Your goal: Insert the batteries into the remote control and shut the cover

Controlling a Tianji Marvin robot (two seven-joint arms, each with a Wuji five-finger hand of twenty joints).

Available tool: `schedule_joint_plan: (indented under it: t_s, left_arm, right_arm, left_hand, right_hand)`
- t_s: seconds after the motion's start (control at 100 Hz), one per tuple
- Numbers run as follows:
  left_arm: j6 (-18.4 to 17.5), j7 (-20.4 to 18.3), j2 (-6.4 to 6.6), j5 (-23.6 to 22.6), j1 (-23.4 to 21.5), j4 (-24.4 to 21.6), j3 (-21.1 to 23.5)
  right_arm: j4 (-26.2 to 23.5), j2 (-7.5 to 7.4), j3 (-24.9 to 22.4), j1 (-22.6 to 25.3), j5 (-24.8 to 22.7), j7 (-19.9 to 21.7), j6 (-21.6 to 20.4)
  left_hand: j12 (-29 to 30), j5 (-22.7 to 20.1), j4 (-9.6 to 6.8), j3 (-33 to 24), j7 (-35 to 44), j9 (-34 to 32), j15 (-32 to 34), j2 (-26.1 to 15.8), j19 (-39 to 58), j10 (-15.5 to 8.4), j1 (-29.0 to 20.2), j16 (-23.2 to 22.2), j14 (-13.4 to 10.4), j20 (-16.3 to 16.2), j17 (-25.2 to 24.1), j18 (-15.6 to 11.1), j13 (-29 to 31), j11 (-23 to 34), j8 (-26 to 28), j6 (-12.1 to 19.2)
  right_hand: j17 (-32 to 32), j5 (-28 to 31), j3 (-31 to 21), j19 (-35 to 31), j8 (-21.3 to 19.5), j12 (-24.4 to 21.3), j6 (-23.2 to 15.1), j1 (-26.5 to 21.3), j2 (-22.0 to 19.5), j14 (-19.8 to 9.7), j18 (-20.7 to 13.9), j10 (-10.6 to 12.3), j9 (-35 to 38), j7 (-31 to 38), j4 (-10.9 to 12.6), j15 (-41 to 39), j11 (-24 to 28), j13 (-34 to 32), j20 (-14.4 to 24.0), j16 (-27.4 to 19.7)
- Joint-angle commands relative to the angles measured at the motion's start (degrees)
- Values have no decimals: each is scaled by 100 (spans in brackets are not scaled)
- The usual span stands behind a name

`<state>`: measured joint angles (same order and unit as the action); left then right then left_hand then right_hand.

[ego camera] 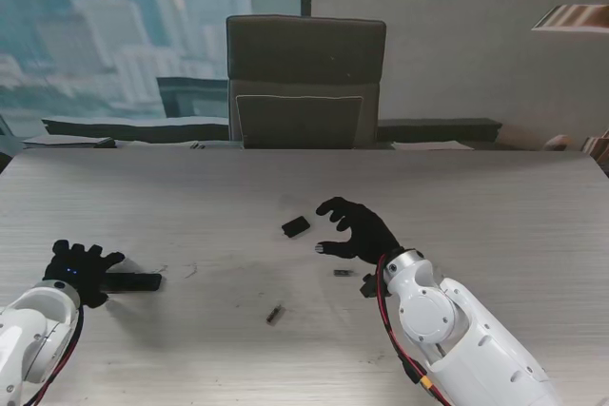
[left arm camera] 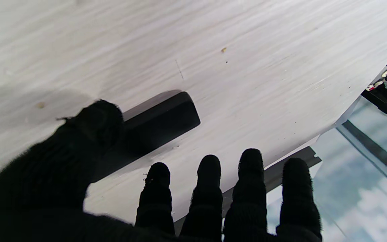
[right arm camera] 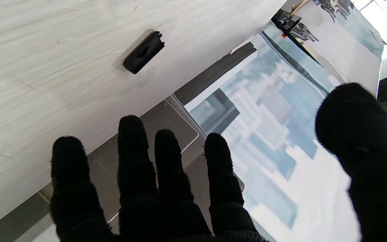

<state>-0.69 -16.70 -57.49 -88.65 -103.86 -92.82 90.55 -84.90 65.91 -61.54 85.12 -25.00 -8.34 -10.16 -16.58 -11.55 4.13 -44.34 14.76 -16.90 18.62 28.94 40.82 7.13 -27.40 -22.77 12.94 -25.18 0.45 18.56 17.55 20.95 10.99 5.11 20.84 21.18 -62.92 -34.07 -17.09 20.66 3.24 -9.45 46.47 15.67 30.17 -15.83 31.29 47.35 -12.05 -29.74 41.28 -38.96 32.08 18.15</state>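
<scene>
**Early stage: remote, cover and batteries still lie apart on the tabletop**

Stand view, looking down. The remote control (ego camera: 131,281) lies flat at the left of the tabletop (ego camera: 495,206), its near end under the thumb side of the left hand (ego camera: 78,271). In the left wrist view the thumb (left arm camera: 89,134) overlaps the dark body of the remote while the other four fingers (left arm camera: 208,178) are stretched out and separated; whether the thumb presses the remote or only hovers over it cannot be told, and nothing is gripped. The right hand (ego camera: 357,230) is held at the centre of the tabletop, fingers spread, palm facing left, holding nothing. Just to its left lies the battery cover (ego camera: 296,226), seen in the right wrist view as a small black piece with a notched end, apart from the remote. Two small dark items, probably the batteries (ego camera: 275,314), rest nearer to me, one close to the right wrist (ego camera: 341,274); they are too small to identify with certainty. A further dark scrap beside the right forearm cannot be made out.

Judged progress: nothing is installed. Seating both batteries and closing the cover remain to be done.
</scene>
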Motion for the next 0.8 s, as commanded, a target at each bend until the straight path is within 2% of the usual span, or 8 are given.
schedule_joint_plan:
  t_s: [0.0, 0.16, 0.4, 0.46, 0.49, 0.54, 0.63, 0.79]
  left_arm:
    - [46, -77, 6, -4, 11, 74, -50]
    - [-47, -11, 42, 137, 61, 320, -183]
    - [-116, 21, 68, 444, 70, 564, -345]
    - [-135, -6, 70, 560, 76, 604, -387]
    - [-131, 21, 72, 569, 78, 632, -414]
    - [-130, 106, 76, 589, 83, 680, -458]
    - [-100, 304, 76, 642, 91, 752, -540]
    - [-36, 413, 48, 728, 119, 618, -630]
  right_arm:
    - [-32, 20, -4, 48, 9, 70, 0]
    - [-53, 21, -28, 74, -10, 45, 10]
    - [-82, 29, -62, 110, -48, -21, 36]
    - [-95, 26, -72, 120, -64, -21, 48]
    - [-102, 26, -77, 126, -68, -21, 54]
    - [-112, 26, -88, 138, -70, -27, 58]
    - [-128, 29, -113, 159, -72, -47, 59]
    - [-133, 38, -140, 174, -47, -75, 67]
  left_hand:
    - [-34, 84, 93, -121, -45, 221, 1, 149, 82, 2, 164, 50, -62, 156, -139, -39, -183, -12, -44, 33]
    - [-22, -342, 153, -374, 941, 440, -28, 299, 77, 40, 256, 121, -109, 213, -197, -48, -359, 11, 451, 78]
    - [-108, -1814, 38, -770, 3159, -134, 25, 366, 171, -86, 72, 190, -136, 305, -160, -16, -283, 170, 1642, 435]
    - [-123, -1941, 16, -812, 3250, -250, 23, 415, 177, -96, 18, 204, -132, 312, -156, -13, -269, 200, 1688, 414]
    - [-157, -2061, 257, -777, 3539, -390, 51, 641, 203, -119, -194, 217, -143, 316, -134, 0, -219, 236, 1643, 522]
    - [-207, -2206, 368, -721, 4032, -598, 91, 896, 236, -152, -482, 228, -139, 317, -100, 2, -149, 297, 1487, 672]
    - [-288, -2698, 198, -824, 4797, -1061, 177, 899, 315, -297, -839, 223, -157, 284, -15, 24, 24, 448, 1332, 960]
    - [-340, -2911, 61, -1001, 4914, -1388, 206, 901, 333, -344, -837, 238, -122, 273, 4, 46, 99, 549, 1213, 736]
  right_hand:
    - [52, 88, 133, 65, 12, 44, 19, -61, -92, 47, 152, 3, 39, -51, 152, -63, 49, -53, 104, 89]
    - [51, 98, 146, 60, 11, 43, 20, -65, -103, 54, 152, -4, 37, -52, 158, -56, 44, -48, 104, 85]
    - [50, 89, 167, 58, 13, 42, 6, -65, -123, 51, 152, -6, 34, -63, 164, -71, 42, -54, 102, 90]
    - [50, 83, 167, 57, 14, 41, 4, -64, -126, 56, 152, -7, 35, -67, 165, -61, 39, -39, 101, 86]
    - [50, 91, 167, 57, 14, 39, 4, -66, -118, 50, 152, -8, 31, -67, 165, -55, 35, -32, 101, 84]
    - [49, 100, 168, 57, 16, 38, -2, -68, -124, 54, 152, -12, 39, -69, 166, -55, 34, -33, 101, 83]
    - [49, 105, 174, 56, 18, 36, 1, -72, -118, 50, 152, -11, 42, -76, 166, -56, 30, -43, 100, 83]
    - [52, 110, 168, 53, 21, 35, 9, -79, -118, 50, 146, -21, 37, -84, 168, -59, 26, -39, 99, 84]
